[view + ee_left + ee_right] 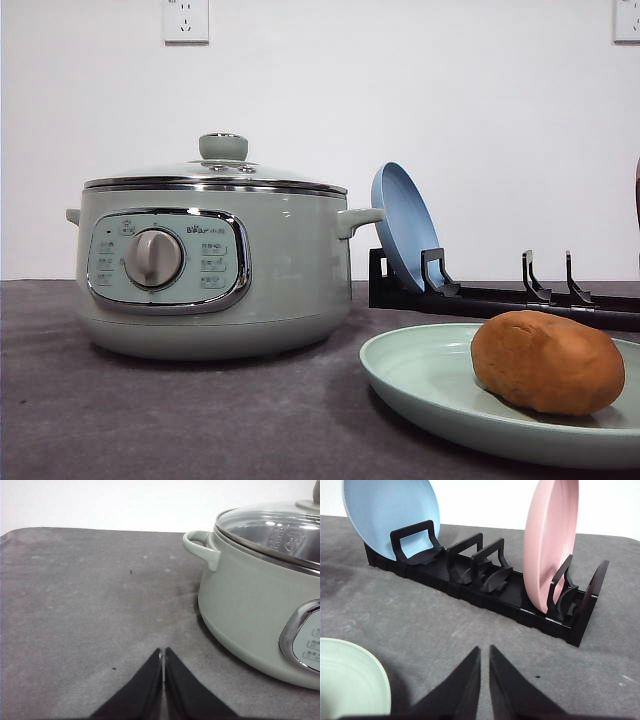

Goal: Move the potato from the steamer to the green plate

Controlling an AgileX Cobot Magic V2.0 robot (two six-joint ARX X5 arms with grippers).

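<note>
The orange-brown potato [548, 361] lies on the pale green plate [420, 380] at the front right of the table. The sage-green steamer [210, 265] stands to the left with its glass lid on; its side and handle appear as the steamer [250, 605] in the left wrist view. My left gripper [163, 660] is shut with nothing in it, low over bare grey table beside the steamer. My right gripper [485, 657] is shut and empty, just past the green plate's rim [350, 680], facing the rack.
A black dish rack [485, 587] stands behind the green plate, holding an upright blue plate [390, 515] and a pink plate [550, 540]. The rack [500, 295] and blue plate [400, 225] also appear in the front view. Grey mat covers the table.
</note>
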